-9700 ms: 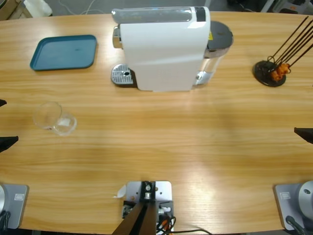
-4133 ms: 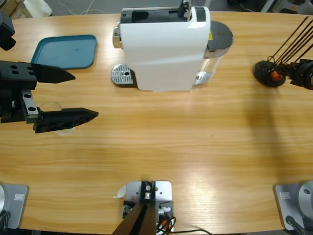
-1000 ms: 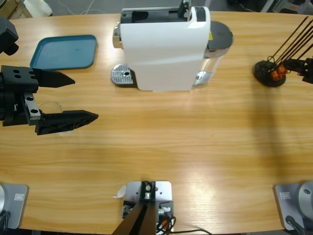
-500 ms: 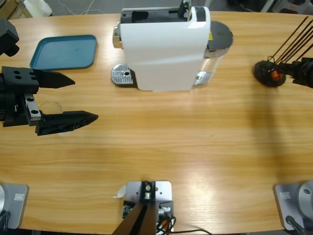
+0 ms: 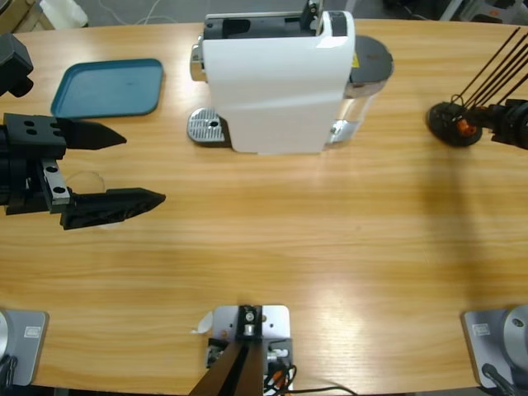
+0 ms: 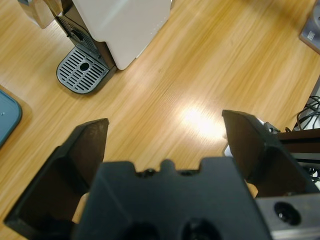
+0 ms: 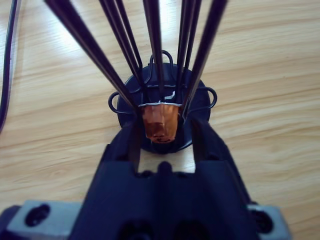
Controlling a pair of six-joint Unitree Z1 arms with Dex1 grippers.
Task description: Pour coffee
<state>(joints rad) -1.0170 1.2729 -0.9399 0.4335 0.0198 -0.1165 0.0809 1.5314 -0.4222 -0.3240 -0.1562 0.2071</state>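
Hovering wide open over the glass [image 5: 85, 180] at the table's left, the left gripper [image 5: 124, 165] waits while the right gripper [image 7: 163, 131] brackets, without touching, an orange capsule [image 7: 160, 122] in the black rack [image 7: 161, 107].

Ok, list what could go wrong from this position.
1. The left pincer hangs wide open over the clear glass, hiding most of it; closing off-centre could tip the glass.
2. The right pincer flanks the copper capsule among thin black rods of the rack; pulling out may snag a rod and drag the rack.
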